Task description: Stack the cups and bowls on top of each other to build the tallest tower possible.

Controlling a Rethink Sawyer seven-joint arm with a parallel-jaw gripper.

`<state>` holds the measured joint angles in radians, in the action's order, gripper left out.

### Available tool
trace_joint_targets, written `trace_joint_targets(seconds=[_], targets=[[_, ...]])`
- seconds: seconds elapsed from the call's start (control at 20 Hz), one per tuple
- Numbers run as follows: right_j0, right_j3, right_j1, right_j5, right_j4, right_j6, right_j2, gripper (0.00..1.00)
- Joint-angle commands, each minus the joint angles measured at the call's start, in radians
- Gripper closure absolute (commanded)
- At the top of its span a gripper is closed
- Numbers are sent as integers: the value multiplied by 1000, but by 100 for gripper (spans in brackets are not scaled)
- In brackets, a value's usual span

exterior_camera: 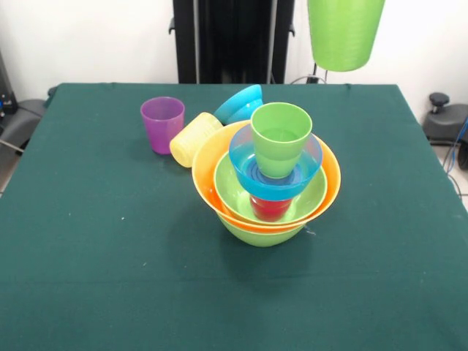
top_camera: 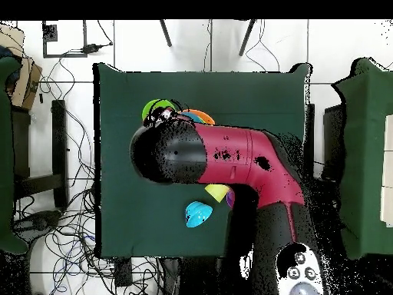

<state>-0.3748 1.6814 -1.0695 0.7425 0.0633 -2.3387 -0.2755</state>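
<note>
Where overhead the arm [top_camera: 230, 157] hides it, tower [exterior_camera: 267, 183] front-on.

Bright, even light from above. The tower [exterior_camera: 267, 186] throws a soft, faint shadow on the table [exterior_camera: 110, 278], and nothing glares. The front view is sharp throughout.

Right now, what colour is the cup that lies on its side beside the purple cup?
Pale yellow cup, seen best in the front view.
</note>
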Motion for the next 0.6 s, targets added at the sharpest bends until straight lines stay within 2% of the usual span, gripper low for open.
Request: trace_joint_targets(seconds=[0.05, 0.6], targets=[[-33, -2, 72, 100, 94, 290, -118, 100], [-88, -48, 119, 111, 160, 311, -178, 100]])
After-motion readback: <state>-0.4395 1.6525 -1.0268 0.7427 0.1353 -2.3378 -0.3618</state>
